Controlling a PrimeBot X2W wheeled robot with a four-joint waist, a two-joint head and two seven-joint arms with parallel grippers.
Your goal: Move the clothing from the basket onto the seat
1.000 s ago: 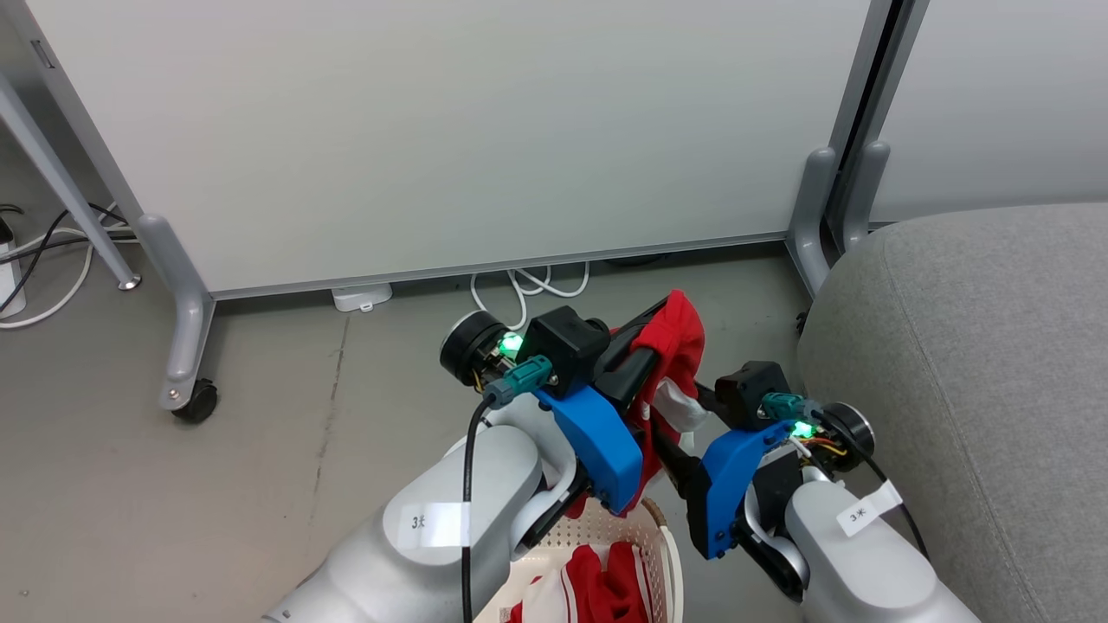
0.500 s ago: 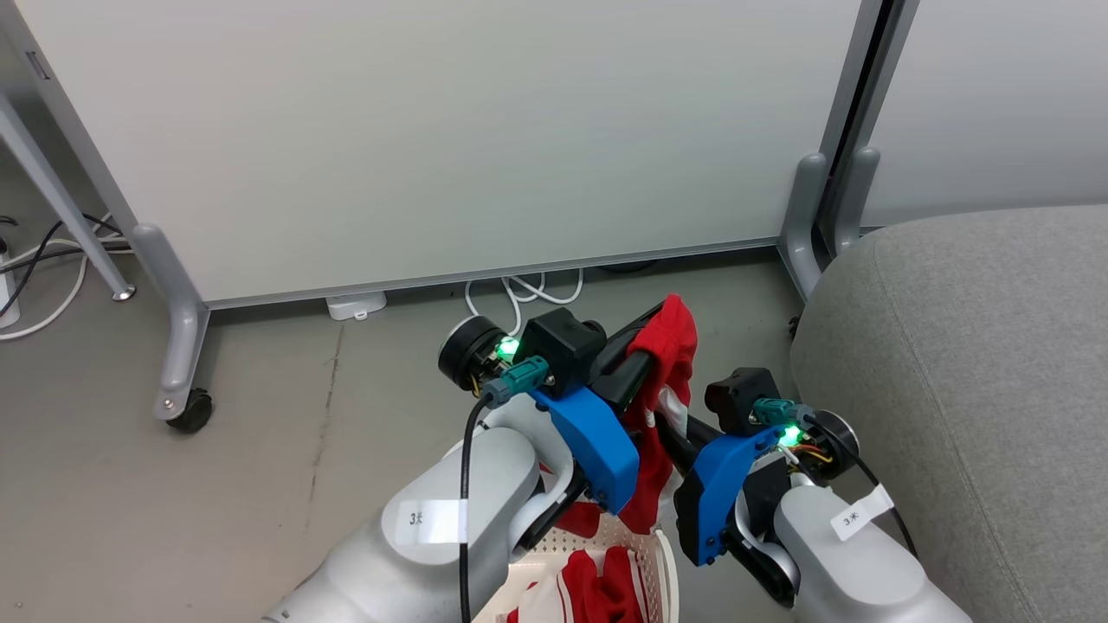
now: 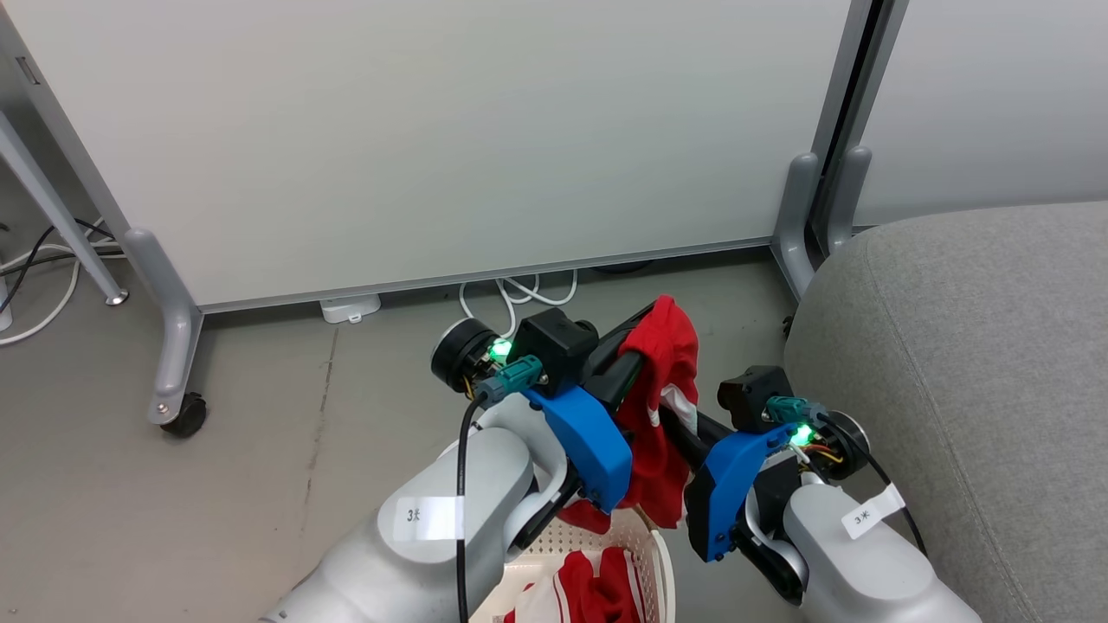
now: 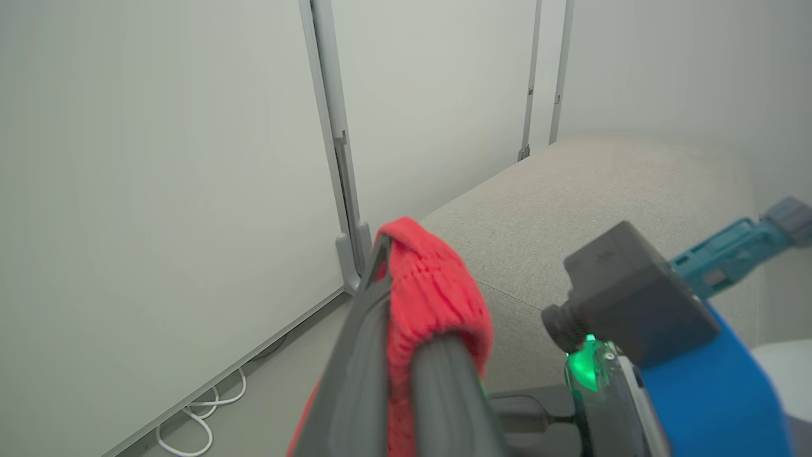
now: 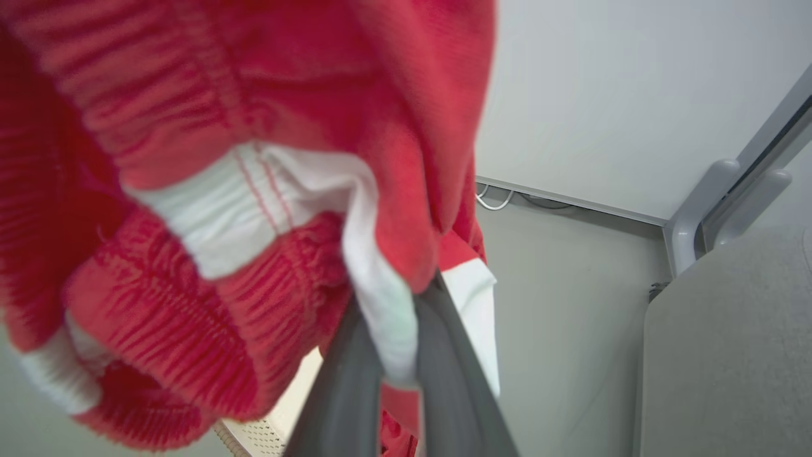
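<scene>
Head view: Far to the left of both jaws stand a wheeled partition [image 3: 433, 130] and the grey floor [image 3: 260, 433], with white cables [image 3: 511, 290] coiled beyond the left jaws.

The left jaws are pressed together on the top fold of a red garment [image 3: 662, 381]. They hold it high, apparently so that the cloth hangs rather than drags over the basket [image 3: 665, 562] directly below them. Whether the lowest hem has cleared the rim cannot be told.

Just right of the left jaws and a little lower, the right jaws are clamped on the same garment. The right wrist view shows its white band pinched between the two dark fingers. The second grip likely shares the weight and keeps the loose side from swinging or slipping during the carry.

Beneath both jaws, a second garment [image 3: 597, 593] lies crumpled in the basket, so at best half the job is under way.

To the right of the right jaws, near but not touching, rises the grey seat [image 3: 969, 346]. The held garment has not reached it. The right arm alone would need to travel rightward, keeping the cloth above the cushion's rounded edge.
</scene>
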